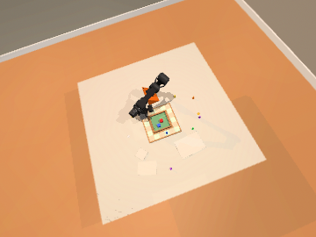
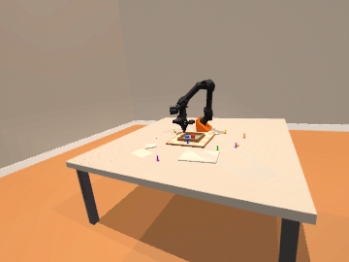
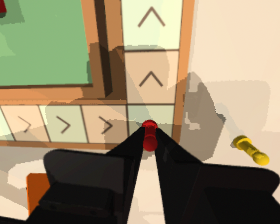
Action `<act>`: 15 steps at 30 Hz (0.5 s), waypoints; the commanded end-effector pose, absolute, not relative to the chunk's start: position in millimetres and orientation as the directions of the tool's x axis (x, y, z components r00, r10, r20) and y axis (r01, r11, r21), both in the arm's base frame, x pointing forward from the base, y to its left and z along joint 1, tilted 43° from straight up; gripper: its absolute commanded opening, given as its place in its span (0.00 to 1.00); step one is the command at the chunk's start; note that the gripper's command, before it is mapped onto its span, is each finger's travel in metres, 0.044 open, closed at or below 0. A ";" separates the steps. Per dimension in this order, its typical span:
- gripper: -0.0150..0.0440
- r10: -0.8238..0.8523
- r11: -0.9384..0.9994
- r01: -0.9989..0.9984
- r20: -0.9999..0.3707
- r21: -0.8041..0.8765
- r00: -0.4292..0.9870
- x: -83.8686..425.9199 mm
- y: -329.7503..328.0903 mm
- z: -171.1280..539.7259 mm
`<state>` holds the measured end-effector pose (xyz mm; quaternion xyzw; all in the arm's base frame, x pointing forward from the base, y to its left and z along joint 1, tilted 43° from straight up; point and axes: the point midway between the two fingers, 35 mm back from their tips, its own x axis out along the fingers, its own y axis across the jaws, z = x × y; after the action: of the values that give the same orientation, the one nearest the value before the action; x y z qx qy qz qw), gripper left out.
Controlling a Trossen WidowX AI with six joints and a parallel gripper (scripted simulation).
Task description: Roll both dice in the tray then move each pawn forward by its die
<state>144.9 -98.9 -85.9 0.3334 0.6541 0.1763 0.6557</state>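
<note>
My gripper [image 3: 149, 132] [image 2: 184, 130] is shut on the red pawn [image 3: 149, 136], at the corner square of the arrow board [image 3: 151, 92]. The pawn's head shows between the fingertips; whether its base touches the board is hidden. The tray [image 3: 45, 94] sits in the middle of the board. The red die [image 1: 161, 120] [image 2: 193, 136] [image 3: 2, 7] and the blue die [image 1: 159, 125] [image 2: 187, 137] lie in it; their numbers are too small or cut off to read. The blue pawn [image 1: 167, 132] [image 2: 188, 141] stands on the track on the far side of the tray from my arm.
A yellow pawn [image 3: 250, 149] lies close outside the board, right of the gripper in the wrist view. Other small pieces include a green pawn [image 1: 192, 128] [image 2: 217, 147] and a purple pawn [image 1: 170, 168] [image 2: 157, 158]. Pale flat sheets [image 1: 190, 145] [image 1: 147, 168] lie beyond the board.
</note>
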 end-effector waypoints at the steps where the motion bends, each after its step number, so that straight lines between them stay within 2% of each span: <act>1: 0.28 0.669 0.713 0.209 -0.738 0.670 0.086 145.2 -98.1 -86.0; 3: 0.25 0.669 0.713 0.209 -0.738 0.670 0.086 145.2 -98.1 -86.0; 15: 0.25 0.665 0.716 0.212 -0.742 0.665 0.085 143.6 -143.9 -47.6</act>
<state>144.1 -128.5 -59.6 0.3406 0.6542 0.1763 0.6519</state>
